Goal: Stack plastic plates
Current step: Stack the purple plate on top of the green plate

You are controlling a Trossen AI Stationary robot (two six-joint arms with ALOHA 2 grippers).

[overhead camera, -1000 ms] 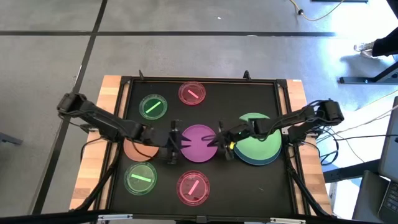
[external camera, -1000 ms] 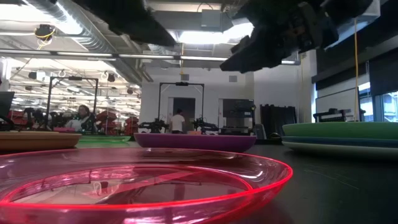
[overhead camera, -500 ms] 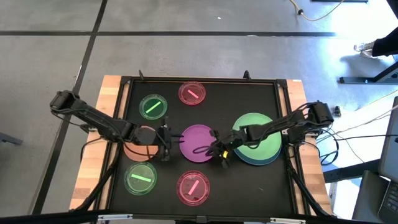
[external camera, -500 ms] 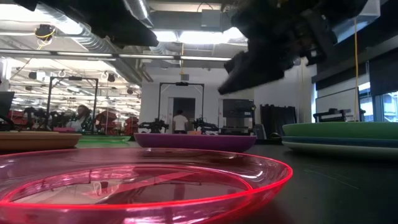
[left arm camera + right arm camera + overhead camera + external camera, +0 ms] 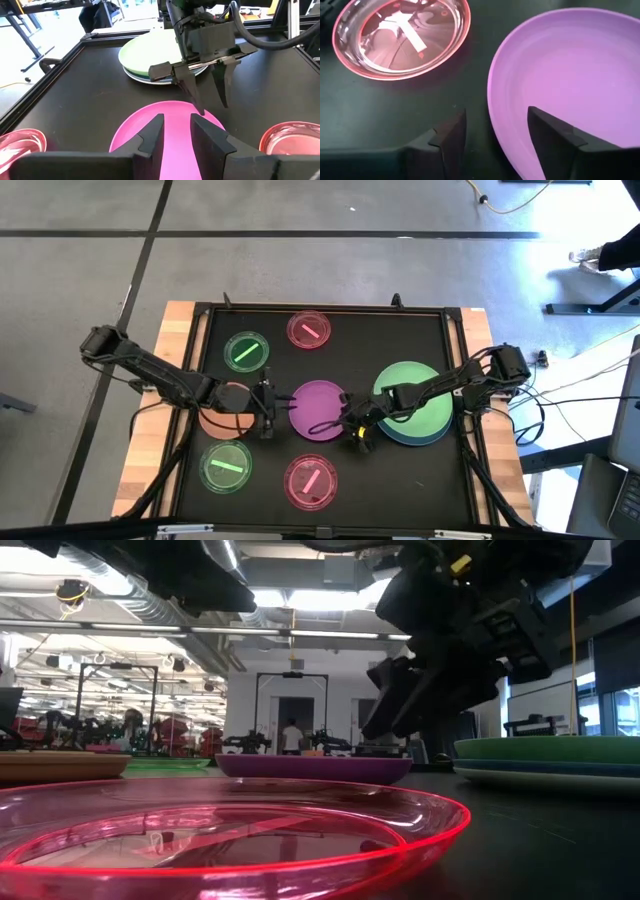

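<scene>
The purple plate (image 5: 319, 411) lay flat in the table's middle. The right gripper (image 5: 355, 430), fingers apart, straddled its rim, ready to grab. Next it needed to squeeze and lift. The left gripper (image 5: 268, 412) waited open beside it.

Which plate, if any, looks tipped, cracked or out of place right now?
None. The purple plate lies flat mid-table, with the right hand open at its rim and the left hand at its other side. The green stack sits level.
</scene>
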